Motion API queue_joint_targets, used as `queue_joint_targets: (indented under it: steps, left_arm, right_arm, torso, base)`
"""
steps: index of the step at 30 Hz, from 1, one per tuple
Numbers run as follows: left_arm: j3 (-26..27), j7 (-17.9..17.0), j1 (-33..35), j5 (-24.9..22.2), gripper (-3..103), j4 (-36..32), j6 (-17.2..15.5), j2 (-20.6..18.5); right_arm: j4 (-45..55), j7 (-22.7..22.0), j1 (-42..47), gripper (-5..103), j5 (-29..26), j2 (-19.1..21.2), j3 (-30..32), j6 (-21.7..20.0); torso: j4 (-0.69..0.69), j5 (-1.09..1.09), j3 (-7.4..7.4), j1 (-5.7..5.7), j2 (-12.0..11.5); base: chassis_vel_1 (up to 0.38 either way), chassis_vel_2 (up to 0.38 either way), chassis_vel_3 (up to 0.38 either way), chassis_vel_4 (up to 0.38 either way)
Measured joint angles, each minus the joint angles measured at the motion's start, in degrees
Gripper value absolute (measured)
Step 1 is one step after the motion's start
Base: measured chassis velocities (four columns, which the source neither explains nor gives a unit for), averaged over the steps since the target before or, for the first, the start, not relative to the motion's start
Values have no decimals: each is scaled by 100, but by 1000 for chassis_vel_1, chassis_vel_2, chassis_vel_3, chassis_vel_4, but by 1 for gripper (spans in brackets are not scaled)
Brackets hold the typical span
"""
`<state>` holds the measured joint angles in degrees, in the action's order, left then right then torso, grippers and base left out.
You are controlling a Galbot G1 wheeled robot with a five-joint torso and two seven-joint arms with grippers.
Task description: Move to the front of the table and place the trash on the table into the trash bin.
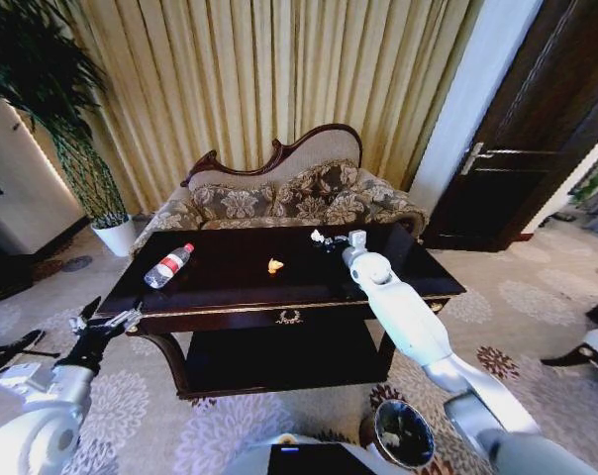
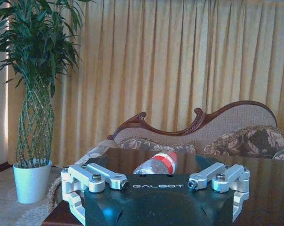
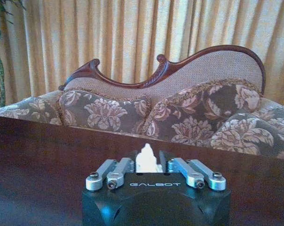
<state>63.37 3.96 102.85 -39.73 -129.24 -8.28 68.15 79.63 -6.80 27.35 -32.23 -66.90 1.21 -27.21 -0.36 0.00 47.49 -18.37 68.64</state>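
right gripper (image 1: 331, 240) is out over the far right part of the table (image 1: 398, 297), at the white crumpled scrap (image 3: 147, 158). wrist view puts the scrap dead centre between my fingers (image 3: 117, 170), which sit narrow around it. looks close to contact, but can't confirm a firm pinch, so calling it not yet closed on the scrap as a judgement. key relation: scrap lies straight ahead along the jaw axis, no lateral offset, and it's a lump with no real long axis, so approach angle doesn't matter. trash bin (image 1: 405, 431) is on the floor near my base, right side, well apart from the scrap and below table level, so the carry is back toward me and down. right arm is clearly the nearer one for that. left gripper (image 1: 99, 328) hangs off the table's left front corner, fingers spread wide, holding nothing. bottle (image 1: 168, 265) lies on its side on the left part of the table, long axis roughly toward the left gripper, red cap on the far end. orange scrap (image 1: 274, 265) sits mid-table between both arms.
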Motion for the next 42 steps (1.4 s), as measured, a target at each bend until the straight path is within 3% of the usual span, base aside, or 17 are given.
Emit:
queue_joint_targets:
  steps: [4, 11, 20, 42]
  left_arm:
    - [4, 0, 0, 1, 100, -3, 0, 12]
    - [2, -3, -19, 6, 100, -6, 0, 25]
    - [-15, 18, -25, 11, 100, 74, 5, 77]
    - [11, 48, -34, -5, 100, 113, 46, 77]
  right_arm:
    - [-143, 0, -122, 38, 0, -92, -116, -1]
    - [-540, 0, -369, 71, 32, -415, -276, 1]
    - [-784, 0, -486, 99, 77, -575, -288, 27]
    - [-1367, 0, -661, 100, 229, -728, -265, 195]
  torso:
    - [-1, 0, 0, 0, 0]
    - [-1, -1, 0, 0, 0]
    - [-2, 0, 0, 0, 0]
    - [-1, 0, 0, 0, 0]
  base:
    - [0, 0, 0, 0]
    - [0, 0, 0, 0]
    - [0, 0, 0, 0]
    - [0, 0, 0, 0]
